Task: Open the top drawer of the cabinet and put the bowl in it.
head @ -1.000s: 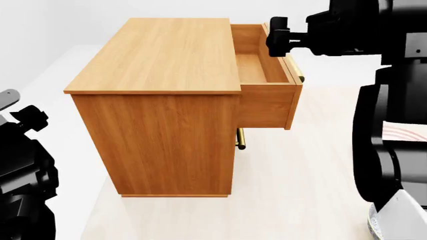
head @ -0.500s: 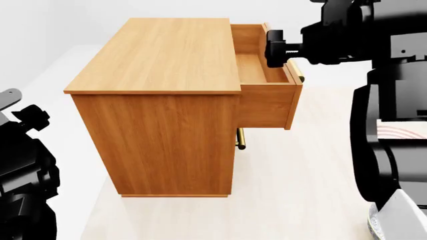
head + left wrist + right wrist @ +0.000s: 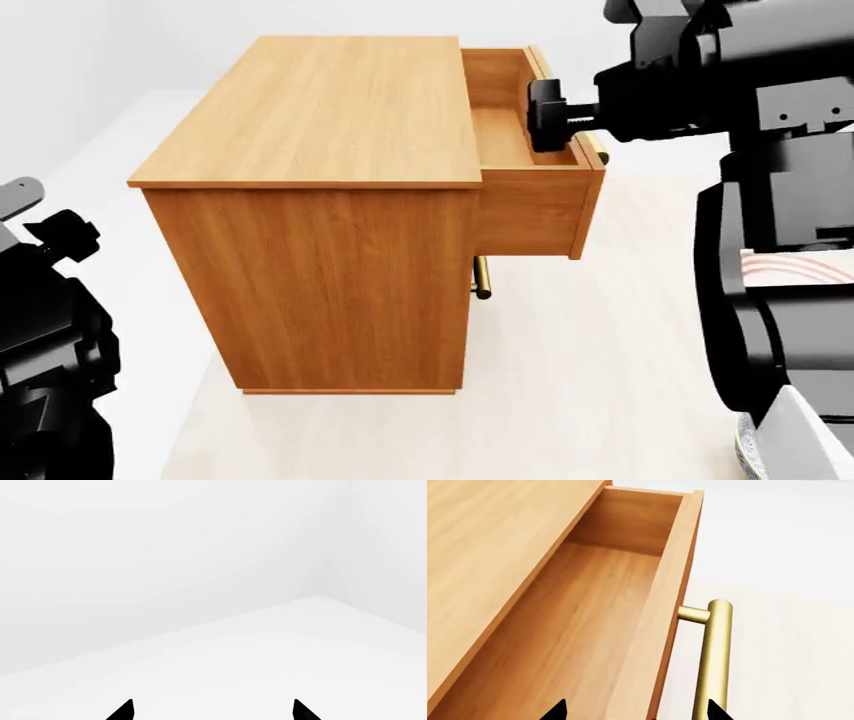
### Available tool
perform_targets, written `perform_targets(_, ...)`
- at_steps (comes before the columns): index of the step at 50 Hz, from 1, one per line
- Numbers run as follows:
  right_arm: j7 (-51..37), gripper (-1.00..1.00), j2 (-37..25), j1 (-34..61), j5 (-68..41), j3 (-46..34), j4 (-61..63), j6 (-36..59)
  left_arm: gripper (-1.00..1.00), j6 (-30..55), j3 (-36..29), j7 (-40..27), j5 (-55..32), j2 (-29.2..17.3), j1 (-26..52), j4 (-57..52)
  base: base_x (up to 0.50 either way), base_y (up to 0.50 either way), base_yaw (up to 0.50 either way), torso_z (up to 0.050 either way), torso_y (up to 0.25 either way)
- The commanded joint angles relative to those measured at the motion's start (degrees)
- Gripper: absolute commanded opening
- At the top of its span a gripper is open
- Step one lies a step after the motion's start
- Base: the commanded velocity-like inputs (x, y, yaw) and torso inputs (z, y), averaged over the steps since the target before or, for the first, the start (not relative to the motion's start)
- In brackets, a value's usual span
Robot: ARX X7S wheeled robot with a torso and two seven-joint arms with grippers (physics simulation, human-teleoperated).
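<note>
Right gripper [image 3: 551,110] hangs over the front edge of the top drawer [image 3: 534,190], at about 1 o'clock in the head view; in the right wrist view its two black fingertips [image 3: 558,711] stand spread, straddling the drawer's front panel, gripping nothing. Brass bar handle [image 3: 712,665] sits just outside the far tip, not touched. Top drawer is pulled out from the cabinet [image 3: 320,200], wooden floor inside bare. A lower drawer's handle [image 3: 482,277] peeks out below. Left gripper [image 3: 212,711] sits at mid-height at 9 o'clock, well apart from the cabinet, tips spread and facing blank white wall. Bowl [image 3: 749,450]: only a speckled sliver at 5 o'clock, behind the right arm.
</note>
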State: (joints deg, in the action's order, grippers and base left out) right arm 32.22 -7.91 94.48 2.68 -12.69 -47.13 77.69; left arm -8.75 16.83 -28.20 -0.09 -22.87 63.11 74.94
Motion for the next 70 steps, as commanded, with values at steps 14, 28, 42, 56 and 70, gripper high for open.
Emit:
perform_targets(14, 0.1, 1.00, -1.0, -1.1, 0.7, -3.9, -1.4, -2.7, 1.00, -0.4, 0.5, 0.4, -0.1, -0.2, -0.4, 0.0, 0.00, 0.00, 0.00, 0.000, 0.000)
perform_targets(28, -1.0, 1.00, -2.3, -0.6, 1.4, -4.7, -4.3, -5.0, 1.00, -0.7, 0.6, 0.5, 0.0, -0.1, -0.6, 0.0, 0.00, 0.00, 0.00, 0.000, 0.000)
perform_targets(42, -2.2, 1.00, -3.3, 0.1, 1.8, -4.9, -8.1, -7.8, 1.00, -0.7, 0.5, 0.4, 0.1, 0.0, -0.4, 0.0, 0.00, 0.00, 0.00, 0.000, 0.000)
perform_targets(56, -2.0, 1.00, -5.0, -0.1, 1.9, -5.4, -8.4, -8.6, 1.00, -0.4, 0.4, 0.1, 0.1, 0.2, 0.0, 0.0, 0.00, 0.00, 0.00, 0.000, 0.000)
perform_targets(70, -2.0, 1.00, -6.4, 0.8, 2.4, -6.3, -10.3, -10.4, 1.00, -0.2, 0.3, 0.2, 0.0, -0.1, 0.2, 0.0, 0.00, 0.00, 0.00, 0.000, 0.000)
